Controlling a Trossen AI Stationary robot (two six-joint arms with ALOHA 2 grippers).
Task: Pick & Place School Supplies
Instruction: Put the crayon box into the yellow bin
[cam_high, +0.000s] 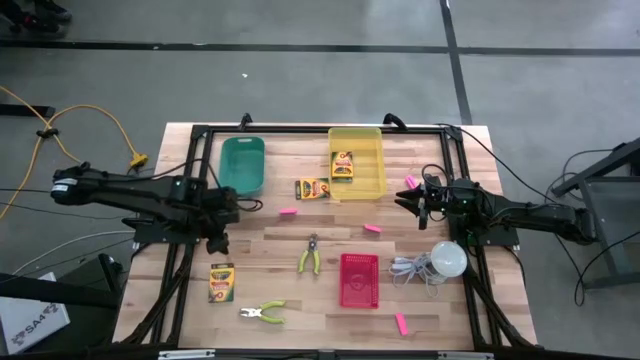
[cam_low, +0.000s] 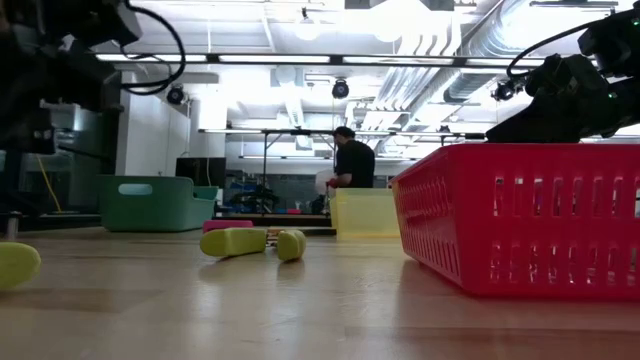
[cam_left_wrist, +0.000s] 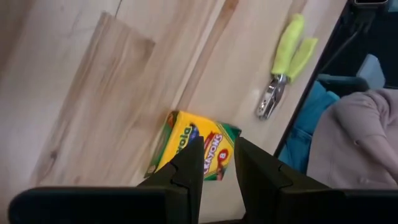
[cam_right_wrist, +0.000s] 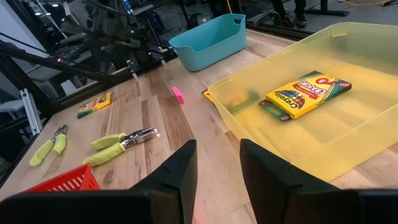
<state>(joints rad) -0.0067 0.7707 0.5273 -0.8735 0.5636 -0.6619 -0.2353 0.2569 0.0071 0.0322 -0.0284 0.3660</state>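
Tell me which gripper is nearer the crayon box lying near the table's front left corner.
Left. The left gripper hangs just above that crayon box, empty. The right gripper is far across the table, beside the yellow bin.

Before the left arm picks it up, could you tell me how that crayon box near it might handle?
The crayon box lies flat on the table, so it probably won't roll. It looks like thin printed card, likely light and somewhat crushable. Its low profile may make gripping its edges awkward.

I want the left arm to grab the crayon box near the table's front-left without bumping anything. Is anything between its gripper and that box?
Nothing visible: the left gripper, fingers apart, hovers over the crayon box, bare wood around it; the green-handled pliers lie off to the side.
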